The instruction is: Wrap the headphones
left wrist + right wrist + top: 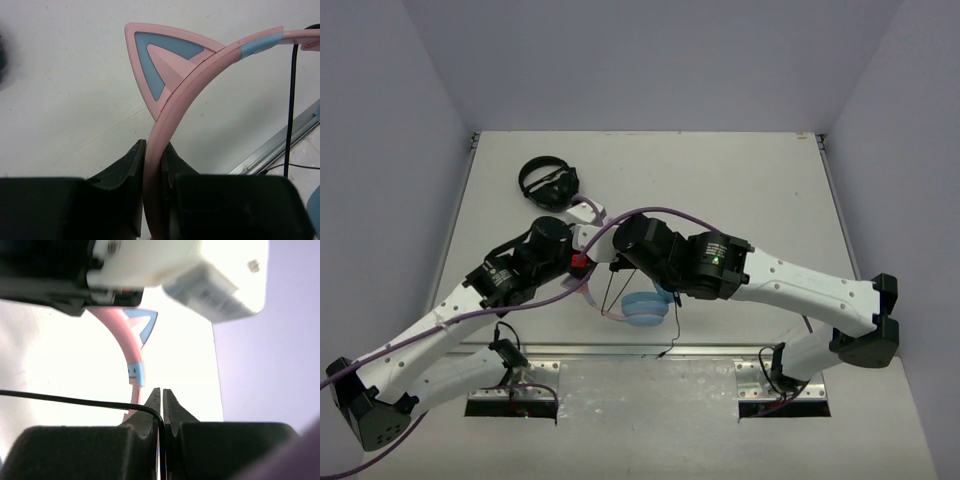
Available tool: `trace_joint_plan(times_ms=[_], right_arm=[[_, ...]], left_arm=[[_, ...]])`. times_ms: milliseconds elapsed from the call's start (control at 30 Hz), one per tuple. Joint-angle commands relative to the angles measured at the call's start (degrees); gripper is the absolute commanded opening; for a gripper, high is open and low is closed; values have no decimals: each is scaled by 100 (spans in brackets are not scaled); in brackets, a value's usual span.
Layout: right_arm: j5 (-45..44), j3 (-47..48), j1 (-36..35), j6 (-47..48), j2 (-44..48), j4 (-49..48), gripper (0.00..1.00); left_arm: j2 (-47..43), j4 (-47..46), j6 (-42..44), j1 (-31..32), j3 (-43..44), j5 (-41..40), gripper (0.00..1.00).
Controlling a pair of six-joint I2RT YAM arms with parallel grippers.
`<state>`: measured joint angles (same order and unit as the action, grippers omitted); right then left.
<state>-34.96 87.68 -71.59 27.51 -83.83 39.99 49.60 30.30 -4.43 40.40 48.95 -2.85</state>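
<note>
Left claw [154, 150] is clamped on the pink band of the headphones [200, 75], whose blue earcup [645, 310] shows low in mid-frame overhead, by the tabletop [740, 190] edge; right claw [161, 392] is pinched shut on their thin black cable [75, 401].

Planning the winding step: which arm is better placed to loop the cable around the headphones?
Right, probably: the right hand pinches the black cable; the left hand clamps the pink headband, steadying it.
</note>
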Motion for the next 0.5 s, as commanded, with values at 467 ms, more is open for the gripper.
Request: trace_joint_plan(times_ms=[467], right_arm=[[962, -267, 1139, -1098, 745, -826, 3]], left_arm=[[-188, -543, -278, 319, -140, 374, 0]])
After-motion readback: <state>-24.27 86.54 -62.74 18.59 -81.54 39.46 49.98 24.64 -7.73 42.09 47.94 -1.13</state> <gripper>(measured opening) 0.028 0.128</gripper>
